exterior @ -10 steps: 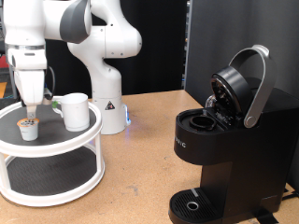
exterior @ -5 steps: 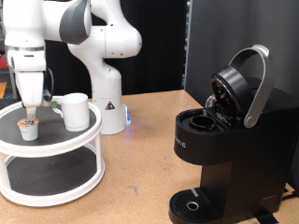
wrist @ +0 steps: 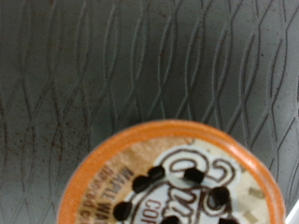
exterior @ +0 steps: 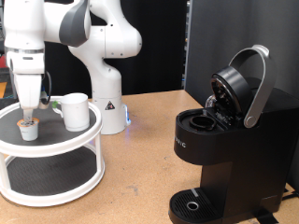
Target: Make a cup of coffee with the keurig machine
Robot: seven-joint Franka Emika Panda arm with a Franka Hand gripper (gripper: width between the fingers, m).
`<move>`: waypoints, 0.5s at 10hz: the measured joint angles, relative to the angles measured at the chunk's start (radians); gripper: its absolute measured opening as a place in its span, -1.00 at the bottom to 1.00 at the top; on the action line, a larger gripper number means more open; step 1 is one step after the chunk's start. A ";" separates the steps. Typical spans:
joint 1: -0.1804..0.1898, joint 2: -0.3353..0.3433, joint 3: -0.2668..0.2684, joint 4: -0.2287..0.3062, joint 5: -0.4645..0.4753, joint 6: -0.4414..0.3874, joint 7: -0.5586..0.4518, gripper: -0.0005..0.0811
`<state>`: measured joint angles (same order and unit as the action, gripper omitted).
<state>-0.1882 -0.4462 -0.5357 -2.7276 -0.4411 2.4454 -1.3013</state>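
wrist view alone shows pod (wrist: 177, 182) lid's punctures

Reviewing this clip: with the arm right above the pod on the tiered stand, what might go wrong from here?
1. The gripper sits right over the small pod; the wrist view shows the pod off-centre, so a grasp may tip it.
2. The cup stands close beside the pod on the stand; the arm might nudge it.
3. The keurig machine has its lid up, leaving a tight opening for a later insert.
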 joint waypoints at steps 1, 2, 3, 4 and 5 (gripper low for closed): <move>0.000 0.000 -0.001 0.000 0.001 0.005 0.008 0.98; 0.000 0.000 -0.002 0.000 0.000 0.006 0.016 0.98; 0.004 0.015 0.002 0.005 0.001 0.023 0.034 0.98; 0.014 0.052 0.009 0.018 0.004 0.047 0.056 0.98; 0.028 0.094 0.012 0.044 0.017 0.049 0.060 0.98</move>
<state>-0.1601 -0.3525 -0.5232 -2.6832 -0.4244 2.4948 -1.2413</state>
